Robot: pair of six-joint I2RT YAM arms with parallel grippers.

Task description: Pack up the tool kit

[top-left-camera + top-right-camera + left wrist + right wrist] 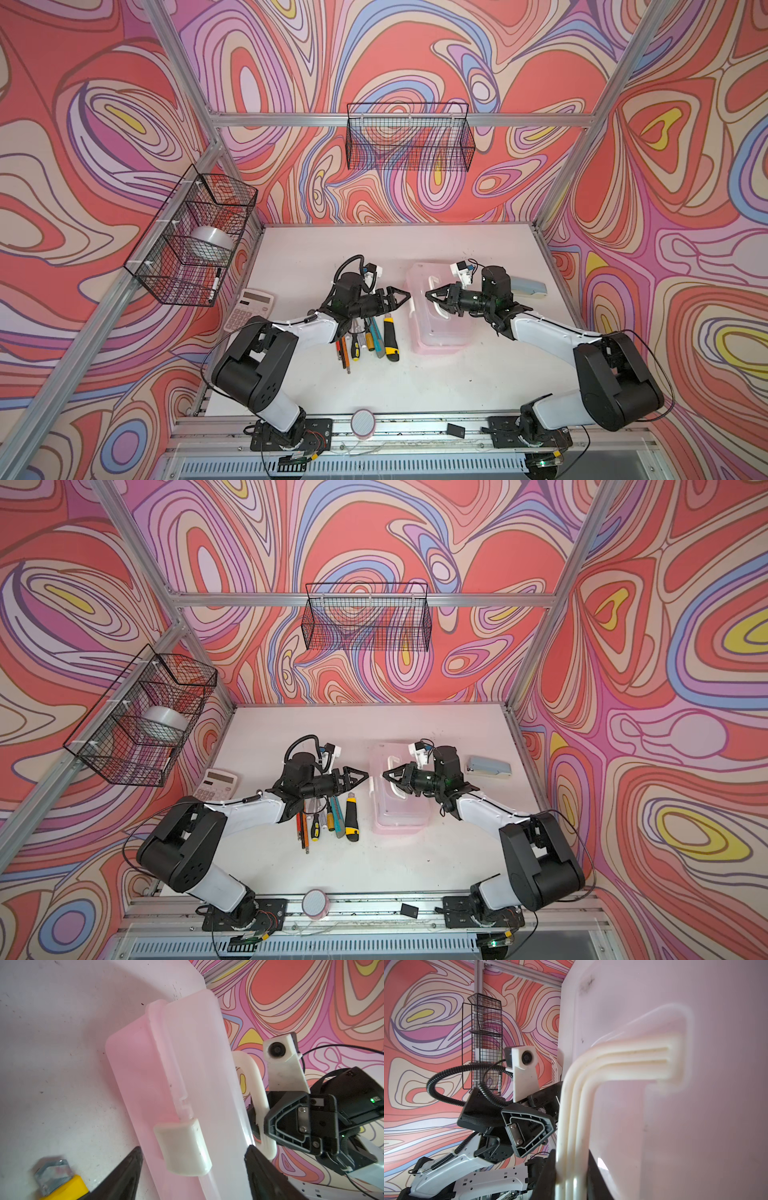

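Observation:
The tool kit is a translucent pink plastic box (440, 332) (399, 814) lying right of the table's middle, lid down. My right gripper (430, 296) (572, 1153) is shut on its white handle (575, 1105) (255, 1076). My left gripper (405, 297) (194, 1147) is open at the box's left side, its fingers standing either side of the white latch (182, 1147) without touching it. Loose tools lie left of the box: a yellow-black utility knife (390, 338) (352, 816), a teal knife (378, 336), screwdrivers (356, 345) and orange pencils, partly hidden under the left arm.
A calculator (248, 309) lies at the table's left edge and a stapler (528, 286) behind the right arm. A pink tape roll (363, 422) and a small black card (456, 430) sit on the front rail. Wire baskets (195, 237) (409, 137) hang on the walls.

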